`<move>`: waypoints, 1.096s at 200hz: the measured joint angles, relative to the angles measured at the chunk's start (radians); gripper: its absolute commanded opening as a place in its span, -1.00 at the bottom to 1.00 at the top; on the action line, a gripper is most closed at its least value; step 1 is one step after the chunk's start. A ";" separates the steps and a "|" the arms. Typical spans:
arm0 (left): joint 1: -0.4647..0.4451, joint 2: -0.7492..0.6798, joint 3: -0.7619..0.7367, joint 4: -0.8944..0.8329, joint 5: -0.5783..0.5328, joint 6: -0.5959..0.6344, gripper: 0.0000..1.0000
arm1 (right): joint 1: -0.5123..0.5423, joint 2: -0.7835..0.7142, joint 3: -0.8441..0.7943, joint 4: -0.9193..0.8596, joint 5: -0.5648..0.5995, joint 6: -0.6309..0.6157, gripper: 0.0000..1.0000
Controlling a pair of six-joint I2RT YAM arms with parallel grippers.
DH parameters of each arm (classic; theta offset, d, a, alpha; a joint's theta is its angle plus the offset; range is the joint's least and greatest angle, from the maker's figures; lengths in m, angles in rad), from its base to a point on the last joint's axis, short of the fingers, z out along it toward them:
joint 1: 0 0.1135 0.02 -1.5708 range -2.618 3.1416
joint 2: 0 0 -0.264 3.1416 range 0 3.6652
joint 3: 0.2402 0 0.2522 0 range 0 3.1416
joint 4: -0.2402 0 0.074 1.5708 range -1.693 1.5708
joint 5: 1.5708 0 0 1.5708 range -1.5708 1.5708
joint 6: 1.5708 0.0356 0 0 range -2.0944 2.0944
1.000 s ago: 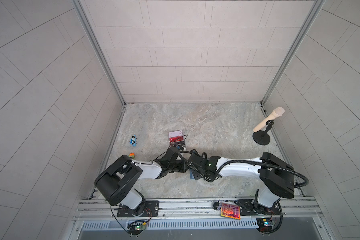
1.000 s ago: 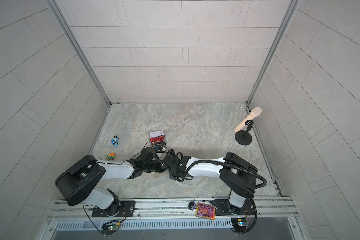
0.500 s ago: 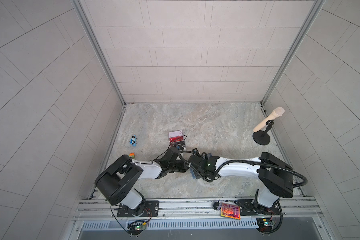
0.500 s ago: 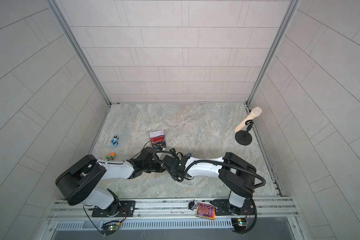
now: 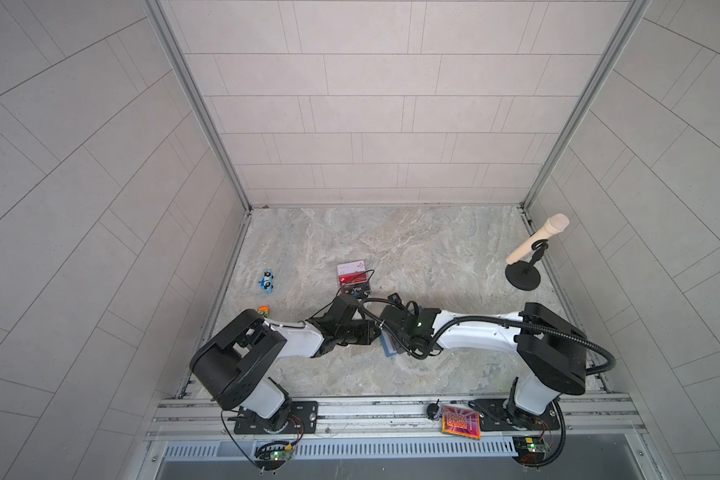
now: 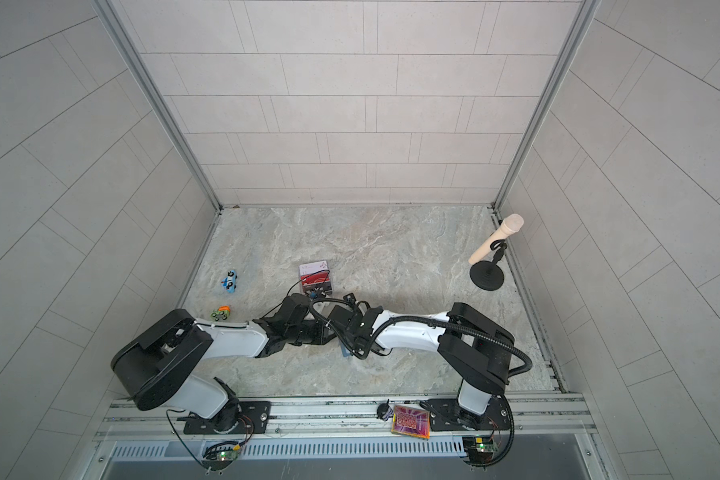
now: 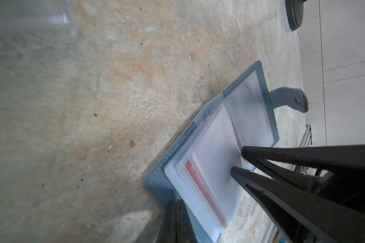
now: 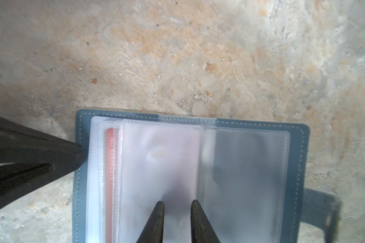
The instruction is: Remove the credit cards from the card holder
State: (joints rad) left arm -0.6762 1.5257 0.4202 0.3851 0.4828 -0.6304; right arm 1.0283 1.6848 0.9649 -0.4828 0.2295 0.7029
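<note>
The slate-blue card holder [image 8: 299,160] lies open on the table, snap tab out; it peeks out under the arms in both top views [image 5: 388,348] [image 6: 345,352]. Its clear sleeves hold a pale pink card [image 8: 160,151] on top and a red card [image 8: 109,168] beneath, only an edge showing. My left gripper [image 7: 176,202] is shut, its tip pressed on the cover's outer edge. My right gripper [image 8: 176,203] rests its tips on the top sleeve with a narrow gap, nothing clearly between them. Three more credit cards [image 5: 353,277] sit on a clear stand behind.
A wooden microphone on a black round stand [image 5: 523,279] is at the right wall. A blue toy car [image 5: 267,281] and an orange-green one [image 5: 263,310] lie at the left. An orange-pink patterned tile [image 5: 461,420] lies on the front rail.
The right gripper's jaws have narrowed and its tips have settled onto the top sleeve. The left gripper has stayed shut on the cover's edge.
</note>
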 measured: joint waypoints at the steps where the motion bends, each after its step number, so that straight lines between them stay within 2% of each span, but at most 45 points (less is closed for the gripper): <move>1: 0.000 0.000 0.000 0.000 0.000 0.000 -0.97 | 0.000 0.000 0.000 0.000 0.000 0.000 -0.52; 39: 0.000 0.000 0.000 0.000 0.000 0.002 -0.97 | -0.014 -0.016 0.000 -0.026 0.011 -0.013 -0.47; 51: 0.000 0.000 0.000 -0.001 0.000 0.002 -0.97 | -0.015 -0.027 -0.002 -0.026 0.007 -0.023 -0.36; 73: 0.000 0.000 0.000 -0.001 0.000 0.003 -0.97 | -0.015 -0.071 -0.018 0.000 -0.029 -0.042 0.03; 105: 0.000 0.000 0.002 -0.005 0.001 0.003 -0.97 | -0.012 -0.103 -0.024 0.052 -0.090 -0.083 0.20; 159: 0.000 0.000 0.004 -0.009 0.001 0.003 -0.97 | 0.026 -0.032 -0.013 0.090 -0.126 -0.101 0.23; 219: 0.000 0.000 0.004 -0.009 0.001 0.003 -0.97 | 0.033 0.003 -0.010 0.098 -0.108 -0.092 -0.02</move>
State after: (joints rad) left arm -0.6762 1.5261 0.4240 0.3763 0.4839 -0.6273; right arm 1.0611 1.6875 0.9550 -0.3847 0.1211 0.6109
